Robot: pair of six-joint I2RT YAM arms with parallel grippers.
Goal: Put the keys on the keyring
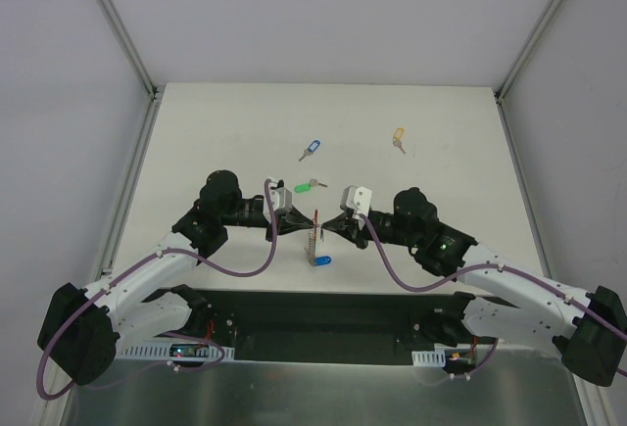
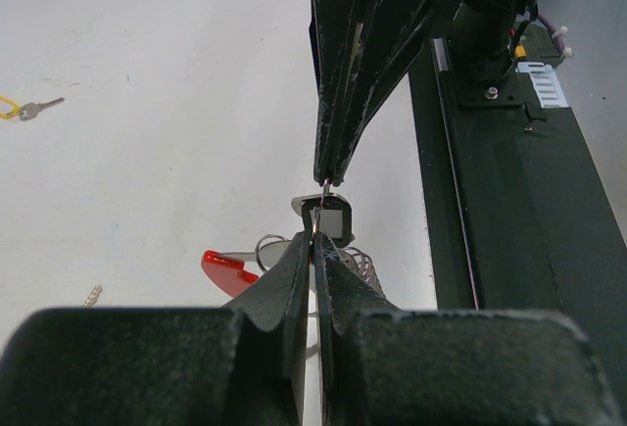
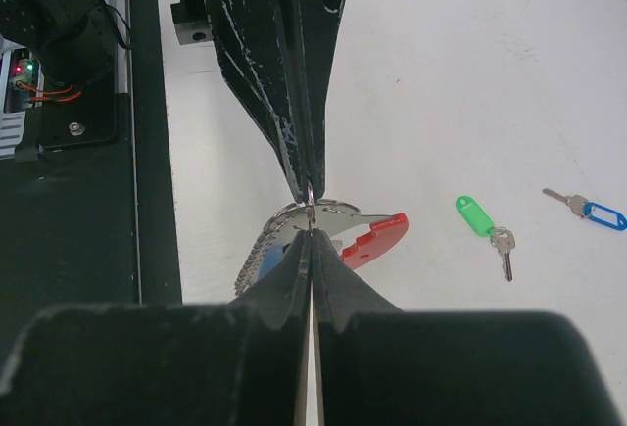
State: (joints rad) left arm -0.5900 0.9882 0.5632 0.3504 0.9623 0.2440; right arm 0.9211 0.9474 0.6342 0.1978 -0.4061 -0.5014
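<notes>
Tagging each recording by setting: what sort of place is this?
Probably a lab robot cell: a bare white table enclosed by plain white panels on metal framing, with two arms bolted to a black base plate at its near edge.

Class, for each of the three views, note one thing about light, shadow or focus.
Top external: even, soft light, with only faint shadows on the table. Left wrist: the left gripper looms dark, blurred towards its base, while the keyring beyond it is sharper. Right wrist: the right gripper looks the same, and the green-tagged key is crisp.
</notes>
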